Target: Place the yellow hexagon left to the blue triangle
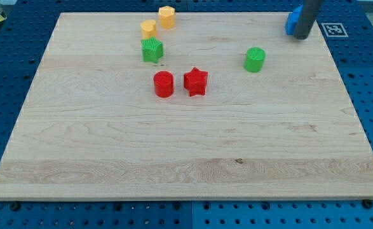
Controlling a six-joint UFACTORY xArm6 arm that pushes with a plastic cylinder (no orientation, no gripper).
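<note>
My tip (300,37) stands in for a claw: it is the blunt lower end of a dark rod, so it has nothing to clench or release, and it grips nothing. It rests at the tabletop's (173,159) far right corner, at the view's top right. The rod rises steeply from there and is cut off by the view's top edge, so the arm above it is hidden. The rod covers the right part of the blue block (291,21), which lies just beside my tip, apparently touching the rod; its shape cannot be made out. The yellow hexagon (166,16) sits near the top edge, left of centre, well apart from the blue block and from my tip. Just below and left of it is a yellow block (148,28) whose shape is unclear, and the green star (152,49) sits just under that. The red cylinder (164,84) and red star (196,81) stand side by side near the middle, and the green cylinder (255,59) is off to their right. A black-and-white marker (334,28) lies beyond the right corner, with no readable writing.
</note>
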